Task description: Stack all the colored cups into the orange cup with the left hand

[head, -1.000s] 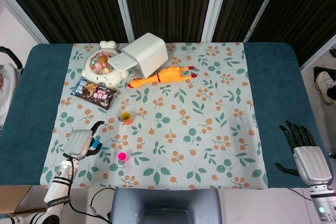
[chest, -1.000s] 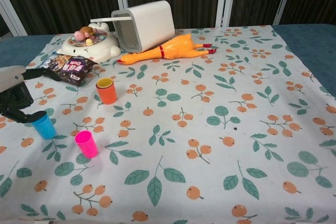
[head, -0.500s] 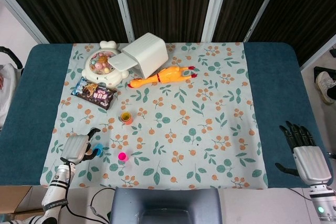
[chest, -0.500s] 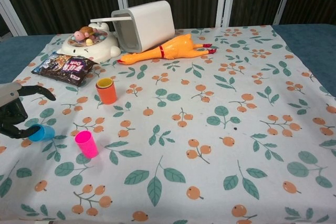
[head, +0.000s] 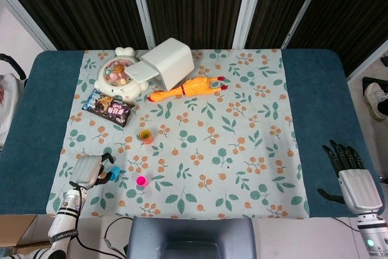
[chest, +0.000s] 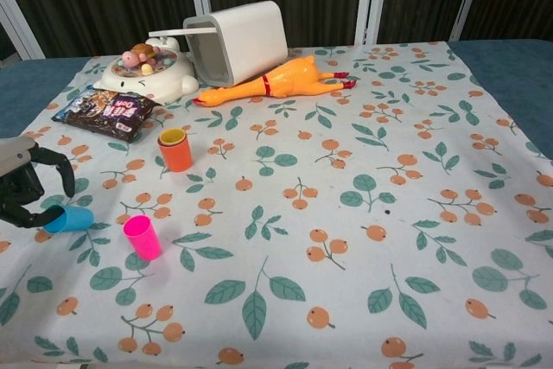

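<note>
The orange cup stands upright left of centre with a yellow cup nested in it; it also shows in the head view. A pink cup stands upright nearer the front edge. A blue cup lies tipped on its side, mouth toward my left hand. One lower finger touches the cup's rim while another arches above it without closing. In the head view the left hand sits just left of the blue cup. My right hand rests at the far right with fingers spread, holding nothing.
A white bin lies on its side at the back, with a rubber chicken in front of it. A round toy and a snack bag sit at the back left. The floral cloth covers the table.
The blue cup stood upright under my left hand's finger, then tipped over toward the hand. The hand has dropped lower and left, its fingers curling over the fallen cup.
</note>
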`<state>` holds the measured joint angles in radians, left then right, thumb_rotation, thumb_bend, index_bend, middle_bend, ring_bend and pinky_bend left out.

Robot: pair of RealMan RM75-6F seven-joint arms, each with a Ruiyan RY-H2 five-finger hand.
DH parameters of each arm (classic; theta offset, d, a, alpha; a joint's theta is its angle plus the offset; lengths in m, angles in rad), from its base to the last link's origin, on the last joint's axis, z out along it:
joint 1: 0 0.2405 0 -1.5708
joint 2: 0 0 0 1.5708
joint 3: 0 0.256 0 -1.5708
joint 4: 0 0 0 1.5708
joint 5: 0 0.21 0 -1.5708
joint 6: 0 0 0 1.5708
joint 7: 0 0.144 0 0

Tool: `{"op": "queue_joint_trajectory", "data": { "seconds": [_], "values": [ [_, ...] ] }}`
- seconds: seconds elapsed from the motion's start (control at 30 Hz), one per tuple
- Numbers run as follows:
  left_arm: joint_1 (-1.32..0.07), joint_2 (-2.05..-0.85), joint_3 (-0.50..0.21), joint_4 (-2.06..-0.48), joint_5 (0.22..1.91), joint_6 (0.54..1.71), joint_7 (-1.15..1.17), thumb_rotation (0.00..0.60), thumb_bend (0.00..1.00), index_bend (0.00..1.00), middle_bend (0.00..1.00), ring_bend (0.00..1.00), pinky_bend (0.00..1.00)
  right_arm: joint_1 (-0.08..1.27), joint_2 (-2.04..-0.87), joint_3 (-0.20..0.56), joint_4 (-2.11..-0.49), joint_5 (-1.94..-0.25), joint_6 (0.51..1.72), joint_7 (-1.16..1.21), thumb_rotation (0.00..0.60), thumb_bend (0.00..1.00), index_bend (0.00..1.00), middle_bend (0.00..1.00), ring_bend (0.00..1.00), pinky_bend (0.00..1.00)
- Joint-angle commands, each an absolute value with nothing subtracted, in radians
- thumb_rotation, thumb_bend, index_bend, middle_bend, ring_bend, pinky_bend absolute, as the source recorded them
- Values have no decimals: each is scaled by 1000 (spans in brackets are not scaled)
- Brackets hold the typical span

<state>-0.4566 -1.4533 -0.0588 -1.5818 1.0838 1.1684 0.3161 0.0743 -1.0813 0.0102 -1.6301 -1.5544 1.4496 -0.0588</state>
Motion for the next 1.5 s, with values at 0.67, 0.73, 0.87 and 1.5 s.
{"op": "queue_joint_trajectory", "data": {
  "seconds": [0.67,0.73,0.87,1.5],
  "values": [
    [-458,-1503,-86,-1542,1103,1174,370,600,489,698,1000,1000,1000,76,-1077,7,-1631,-1558,1444,-53,600,205,0,0,0,0],
    [-456,-1501,-92,-1550,1101,1182,378,600,509,709,1000,1000,1000,76,-1076,7,-1631,-1559,1446,-50,600,205,0,0,0,0],
    [-455,-1493,-107,-1566,1094,1190,382,600,544,726,1000,1000,1000,76,-1075,6,-1631,-1560,1444,-49,600,206,0,0,0,0],
    [-774,-1420,-408,-1695,666,1021,554,600,542,715,1000,1000,1000,85,-1077,16,-1632,-1531,1423,-66,600,205,0,0,0,0]
  ]
}}
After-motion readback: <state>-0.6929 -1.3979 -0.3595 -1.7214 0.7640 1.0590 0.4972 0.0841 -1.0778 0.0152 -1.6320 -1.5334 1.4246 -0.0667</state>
